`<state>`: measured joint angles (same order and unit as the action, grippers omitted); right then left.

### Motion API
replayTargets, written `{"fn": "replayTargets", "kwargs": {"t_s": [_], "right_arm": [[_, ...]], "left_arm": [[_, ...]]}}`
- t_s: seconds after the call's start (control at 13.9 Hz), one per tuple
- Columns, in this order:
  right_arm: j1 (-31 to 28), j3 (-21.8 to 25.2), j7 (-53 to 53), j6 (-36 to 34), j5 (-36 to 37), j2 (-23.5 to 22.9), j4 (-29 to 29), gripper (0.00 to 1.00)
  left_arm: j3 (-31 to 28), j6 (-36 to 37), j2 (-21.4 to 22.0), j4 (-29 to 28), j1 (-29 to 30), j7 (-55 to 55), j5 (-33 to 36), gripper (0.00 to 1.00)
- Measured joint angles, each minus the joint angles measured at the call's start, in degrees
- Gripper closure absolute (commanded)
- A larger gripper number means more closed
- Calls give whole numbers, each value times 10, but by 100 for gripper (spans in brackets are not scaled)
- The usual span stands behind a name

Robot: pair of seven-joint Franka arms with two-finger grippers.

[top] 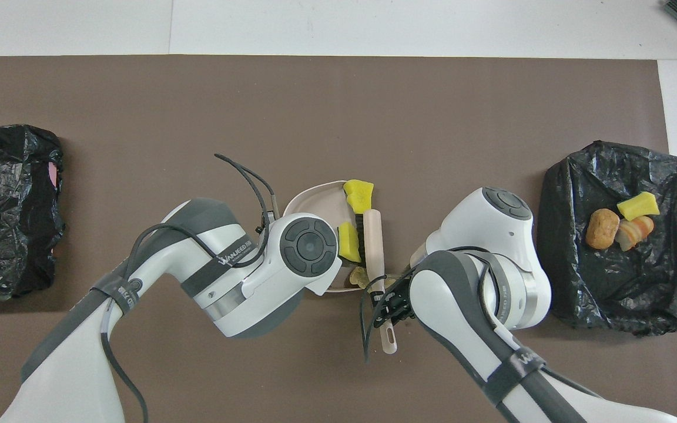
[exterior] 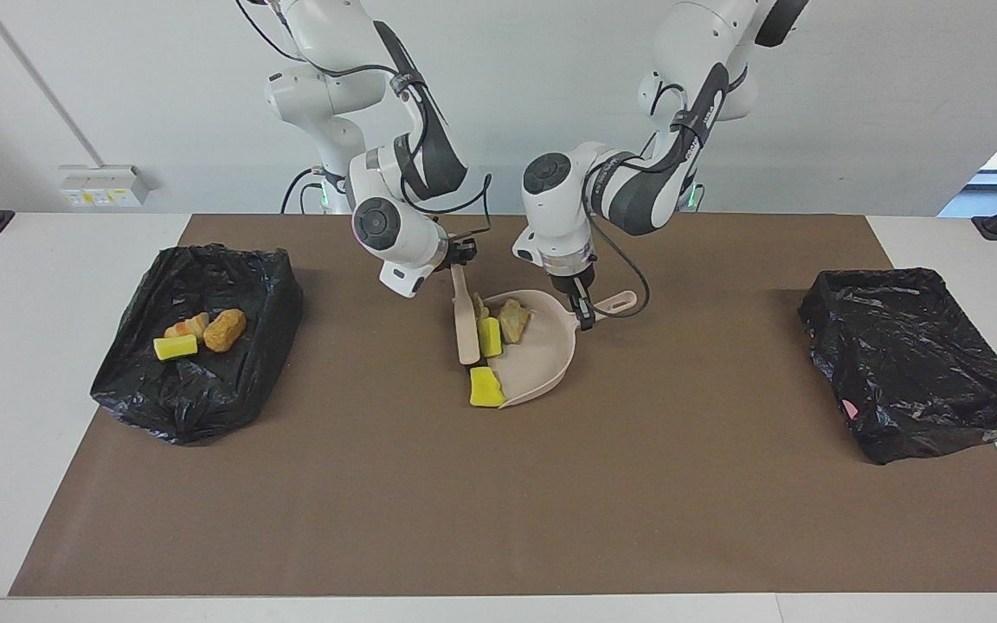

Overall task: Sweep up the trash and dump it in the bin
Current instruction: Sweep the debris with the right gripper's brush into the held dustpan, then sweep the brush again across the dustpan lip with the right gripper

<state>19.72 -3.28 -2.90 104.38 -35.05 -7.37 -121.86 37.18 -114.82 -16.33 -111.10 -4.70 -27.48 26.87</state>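
Presently the brush (exterior: 466,327) is clamped by its handle in the right claw (exterior: 461,257), and the dustpan (exterior: 542,359) is gripped by its handle in the left claw (exterior: 583,313), both claws being closed on their tools. Four scraps of trash are gathered just below the right claw, between the two claws: a tan chunk (exterior: 513,318) and a yellow piece (exterior: 489,337) are seen lying inside the pan, another tan scrap (exterior: 479,306) is partly hidden against the brush, and a second yellow piece (exterior: 486,387) is left at the pan's open lip, touching it and only partly in. The brush's long axis is laid along that lip, running away from the robots. Three further scraps (exterior: 201,331) are already held in the black-lined bin (exterior: 196,394) toward the right arm's end of the table; another black-lined bin (exterior: 914,363) sits well out from the left claw. A short further push toward the left claw is judged necessary for the lip piece.
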Motion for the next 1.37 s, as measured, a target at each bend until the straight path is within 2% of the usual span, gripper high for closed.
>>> {"fn": "replayTargets", "kwargs": {"t_s": [0.14, 0.36, 0.5, 0.72, 0.86, 1.01, 1.15, 1.37], "right_arm": [[-7, 1, 0, -21, -9, 0, 12, 100], [-46, 5, 0, -114, 8, 3, 65, 100], [-76, 7, 0, -172, 68, 9, 103, 100], [-80, 6, 2, -189, 166, 12, 118, 100], [-63, 2, 2, -183, 234, 16, 104, 100], [-44, 1, 2, -136, 276, 38, 52, 100], [-27, 0, 0, -91, 284, 63, -10, 100], [2, -1, -13, -56, 280, 72, -48, 100]], "left_arm": [[0, -1, 0, -1, 0, 0, 0, 100], [0, -1, 0, -1, 1, 0, -1, 100], [0, -2, 0, -1, 4, 0, -1, 100], [0, -3, 0, -1, 10, 0, -1, 100], [0, -3, 0, -2, 12, 0, -1, 100], [0, -3, 0, -2, 12, 1, -1, 100], [0, -3, 0, -2, 12, 1, -1, 100], [0, -3, 0, -4, 12, 1, -1, 100]]}}
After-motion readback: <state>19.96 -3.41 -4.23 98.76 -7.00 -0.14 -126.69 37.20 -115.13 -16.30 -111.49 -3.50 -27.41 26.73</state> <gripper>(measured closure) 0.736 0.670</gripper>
